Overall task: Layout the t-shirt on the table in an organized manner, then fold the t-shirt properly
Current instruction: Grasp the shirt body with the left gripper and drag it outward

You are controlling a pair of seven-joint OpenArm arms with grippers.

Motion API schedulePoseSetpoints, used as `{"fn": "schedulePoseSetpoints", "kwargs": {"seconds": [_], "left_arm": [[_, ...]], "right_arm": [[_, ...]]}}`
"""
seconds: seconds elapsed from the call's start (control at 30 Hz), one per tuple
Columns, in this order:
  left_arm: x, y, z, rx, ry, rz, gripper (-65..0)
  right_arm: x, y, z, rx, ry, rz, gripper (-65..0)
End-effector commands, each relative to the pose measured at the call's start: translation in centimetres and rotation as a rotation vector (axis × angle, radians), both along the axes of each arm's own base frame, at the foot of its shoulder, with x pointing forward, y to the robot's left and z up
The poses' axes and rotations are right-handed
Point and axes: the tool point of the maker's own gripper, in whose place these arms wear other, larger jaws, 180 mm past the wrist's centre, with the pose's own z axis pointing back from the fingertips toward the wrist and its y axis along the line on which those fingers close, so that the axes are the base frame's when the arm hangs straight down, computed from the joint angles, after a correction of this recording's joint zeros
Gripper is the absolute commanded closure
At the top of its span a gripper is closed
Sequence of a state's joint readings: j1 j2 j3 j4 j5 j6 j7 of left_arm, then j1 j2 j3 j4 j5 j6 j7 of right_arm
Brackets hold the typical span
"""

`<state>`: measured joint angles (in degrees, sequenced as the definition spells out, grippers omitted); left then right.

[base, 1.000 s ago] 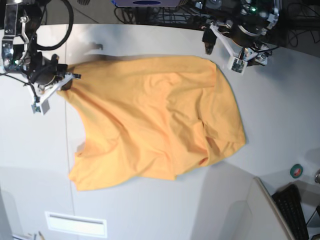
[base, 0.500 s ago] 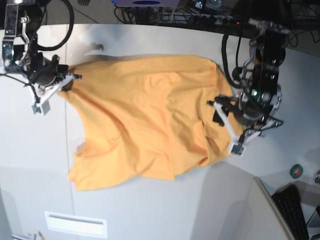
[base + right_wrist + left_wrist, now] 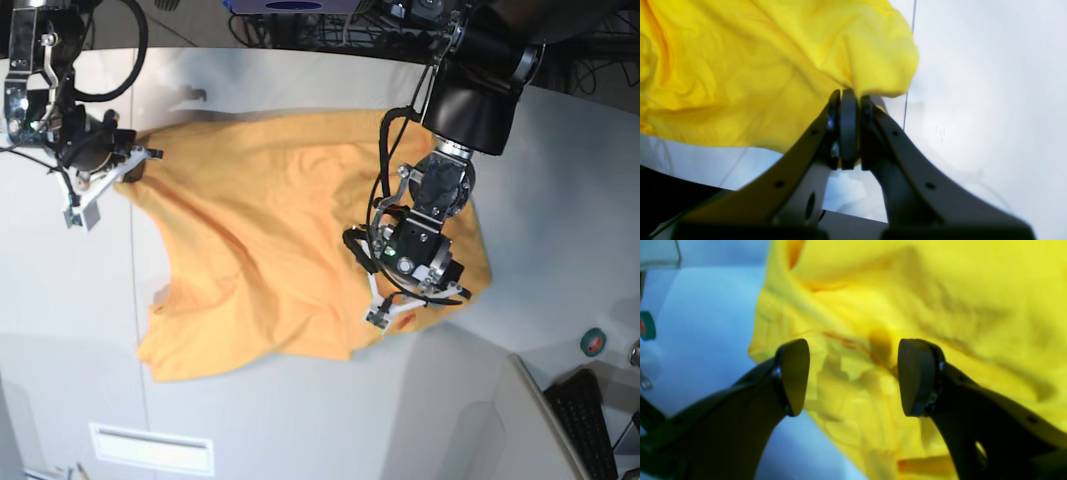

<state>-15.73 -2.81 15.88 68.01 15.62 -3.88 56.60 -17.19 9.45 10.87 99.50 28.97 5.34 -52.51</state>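
Note:
The orange-yellow t-shirt (image 3: 270,250) lies spread but rumpled on the off-white table (image 3: 560,170). My right gripper (image 3: 132,168) sits at the shirt's far-left corner. In the right wrist view this gripper (image 3: 848,96) is shut on a pinched edge of the t-shirt (image 3: 740,66). My left gripper (image 3: 405,305) hangs over the shirt's lower right part, near its edge. In the left wrist view the left gripper (image 3: 853,376) stands open, jaws well apart. Crumpled folds of the t-shirt (image 3: 940,290) lie beneath and between the fingers (image 3: 793,376).
A green tape roll (image 3: 594,341) lies at the right edge and a dark keyboard (image 3: 585,415) at the bottom right. A thin dark seam (image 3: 135,300) runs down the table's left side. A white slot plate (image 3: 150,448) sits near the front. Cables crowd the back edge.
My left arm swung from the back right corner down over the shirt's lower right part, and its jaws narrowed somewhat. The right gripper kept its hold and place.

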Motion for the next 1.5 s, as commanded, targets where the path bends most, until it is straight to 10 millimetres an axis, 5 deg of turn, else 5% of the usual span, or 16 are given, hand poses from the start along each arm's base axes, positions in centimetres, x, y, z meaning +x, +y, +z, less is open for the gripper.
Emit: {"fn": "schedulePoseSetpoints", "kwargs": {"seconds": [0.0,0.23,0.8,1.07,1.23,1.47], "left_arm": [[1.1,-0.2,0.6,0.002,-0.035,-0.003,-39.0],[1.3,-0.2,-0.3,0.009,-0.035,-0.012,-38.5],[2.8,2.2,1.6,0.046,-0.108,0.057,-38.3],[0.1,2.7,0.5,0.038,-0.09,0.058,-38.3],[0.1,5.0,1.7,0.003,-0.133,0.162,-38.2],[-1.2,5.1,0.8,0.005,-0.108,0.165,-38.2]], "right_arm": [[0.8,-0.3,0.8,-0.003,-0.036,-0.003,0.0],[0.8,-0.4,0.8,-0.006,-0.036,-0.002,0.0],[0.9,-0.5,0.9,-0.007,-0.042,-0.005,0.0],[1.5,-0.4,1.2,-0.007,-0.054,0.0,0.0],[1.9,-0.4,1.5,-0.007,-0.065,0.0,0.0],[2.1,-0.4,1.6,-0.005,-0.07,-0.001,0.0]]}}
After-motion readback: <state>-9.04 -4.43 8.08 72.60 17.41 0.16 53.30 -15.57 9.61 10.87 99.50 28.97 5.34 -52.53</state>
